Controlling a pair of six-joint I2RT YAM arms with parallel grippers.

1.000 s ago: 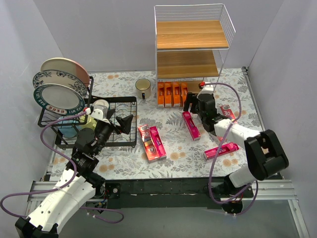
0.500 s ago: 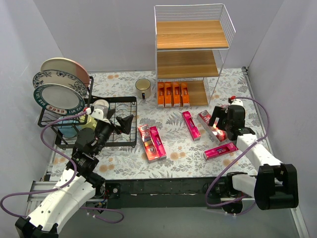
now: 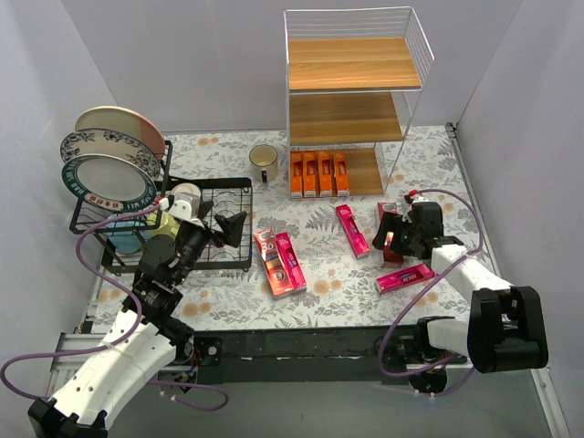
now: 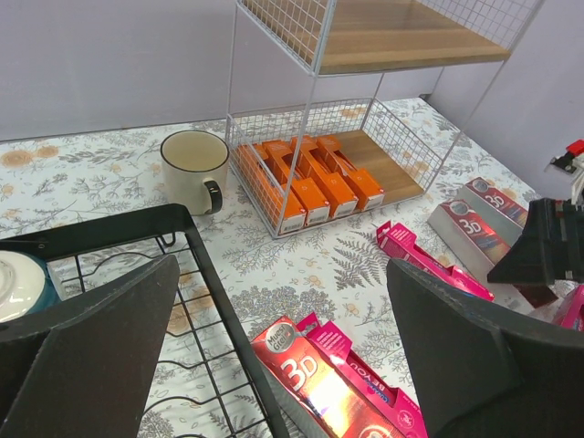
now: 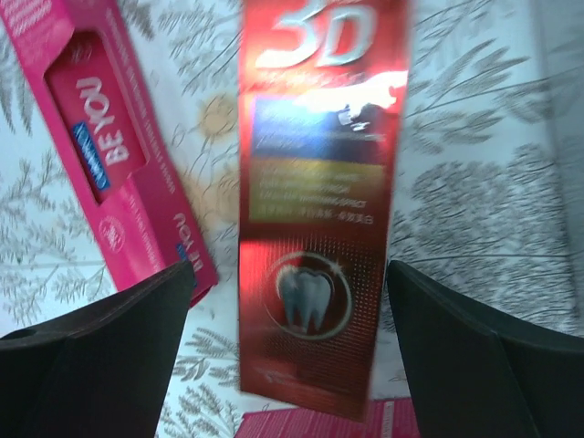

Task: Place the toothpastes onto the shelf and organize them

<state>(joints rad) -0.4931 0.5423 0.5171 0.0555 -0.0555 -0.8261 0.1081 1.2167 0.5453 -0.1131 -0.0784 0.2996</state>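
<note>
The top camera looks down on the whole table [image 3: 328, 265] from above and behind my bases. My left wrist camera faces the distant shelf [image 4: 411, 36], shared with the top view. My right wrist camera hovers close over a red carton [image 5: 315, 210].

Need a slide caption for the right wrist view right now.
Right gripper, jaws open, poised above a red 3D toothpaste carton lying flat on the floral tablecloth, pink carton alongside.
</note>
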